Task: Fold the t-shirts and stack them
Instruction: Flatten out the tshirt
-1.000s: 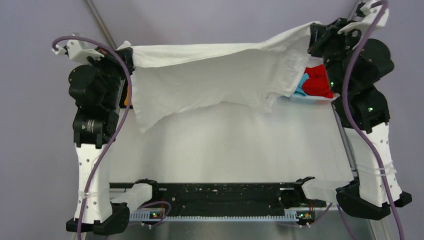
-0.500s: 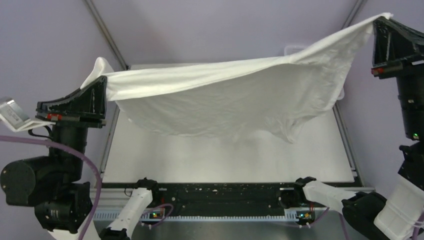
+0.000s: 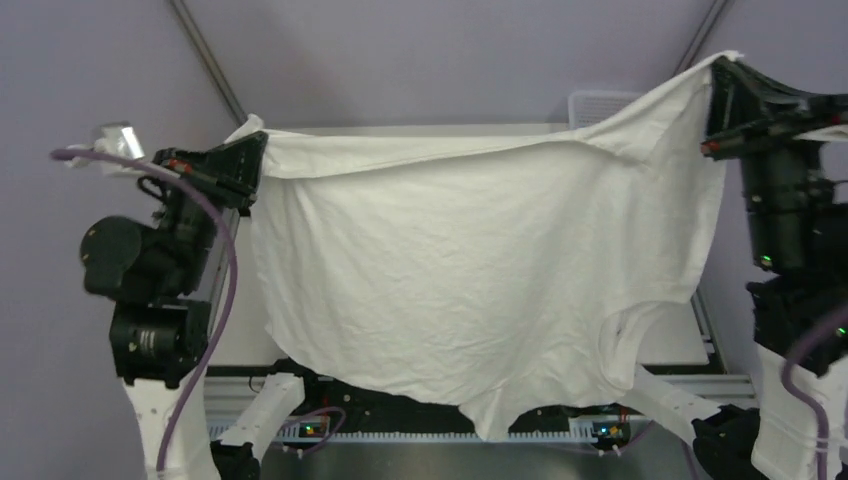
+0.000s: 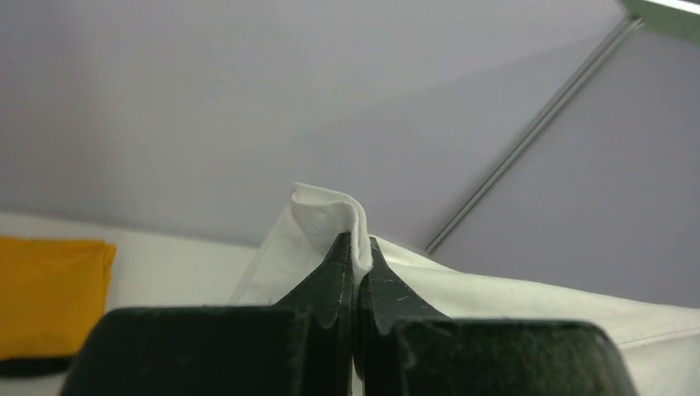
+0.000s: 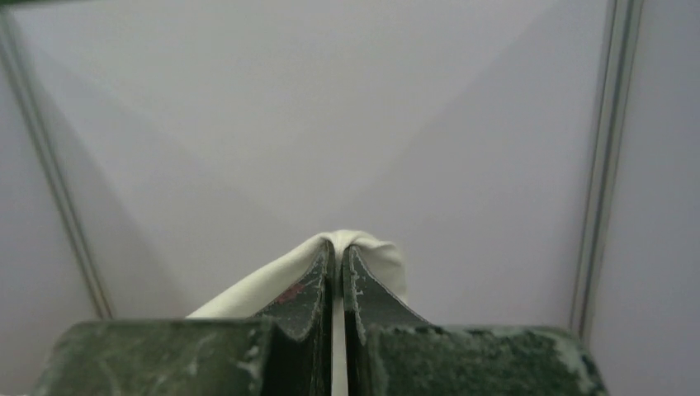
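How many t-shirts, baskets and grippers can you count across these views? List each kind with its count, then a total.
T-shirts: 2, the white t-shirt and the folded orange t-shirt
Baskets: 1, the white basket, mostly hidden
Grippers: 2, the left gripper and the right gripper
Total: 5

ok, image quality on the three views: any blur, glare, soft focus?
Top external: moving arms motion-blurred, mainly the right one, evenly lit, creases on the white t-shirt readable, no glare. Left wrist: left gripper tips and pinched cloth crisp, finger bases near the lens soft, orange t-shirt slightly soft. Right wrist: right gripper tips fairly sharp, near bases blurred.
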`<state>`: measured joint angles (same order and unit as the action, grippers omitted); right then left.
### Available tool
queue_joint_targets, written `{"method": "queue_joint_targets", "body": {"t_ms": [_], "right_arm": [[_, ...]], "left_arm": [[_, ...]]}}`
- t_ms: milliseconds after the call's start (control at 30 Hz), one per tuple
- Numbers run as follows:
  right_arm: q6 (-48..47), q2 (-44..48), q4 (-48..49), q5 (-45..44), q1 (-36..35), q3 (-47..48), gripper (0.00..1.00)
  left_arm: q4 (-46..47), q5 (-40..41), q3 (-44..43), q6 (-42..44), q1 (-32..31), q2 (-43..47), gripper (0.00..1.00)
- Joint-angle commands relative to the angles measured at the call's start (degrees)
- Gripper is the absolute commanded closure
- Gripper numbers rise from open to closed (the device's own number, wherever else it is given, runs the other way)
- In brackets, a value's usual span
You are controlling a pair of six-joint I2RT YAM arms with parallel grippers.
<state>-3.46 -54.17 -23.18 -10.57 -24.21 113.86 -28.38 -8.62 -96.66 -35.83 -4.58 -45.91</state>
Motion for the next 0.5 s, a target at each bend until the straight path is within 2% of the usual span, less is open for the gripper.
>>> {"method": "queue_joint_targets", "body": {"t_ms": [0, 133, 267, 367, 467], "right_arm": [[-2.7, -1.4, 9.8, -13.6, 0.3, -15.9, 1.0], [-1.6, -3.3, 17.4, -21.7, 0.3, -29.4, 1.0], [0.4, -8.0, 23.5, -24.4, 0.6, -41.3, 1.0], [6.5, -13.4, 25.3, -24.2, 2.4, -47.1, 1.0], [11.4, -18.1, 29.0, -21.1, 4.2, -53.0, 1.0]], "left_arm": [[-1.0, 2.7, 11.8, -2.8, 0.2, -6.6, 1.0], [4.1, 3.7, 27.2, -5.0, 0.2, -11.0, 1.0], [8.2, 6.0, 36.4, -6.1, 0.2, -19.6, 1.0], [9.1, 8.1, 38.1, -6.7, 0.3, -28.9, 1.0], [6.7, 6.5, 34.8, -6.1, 0.2, -38.2, 1.0]]}}
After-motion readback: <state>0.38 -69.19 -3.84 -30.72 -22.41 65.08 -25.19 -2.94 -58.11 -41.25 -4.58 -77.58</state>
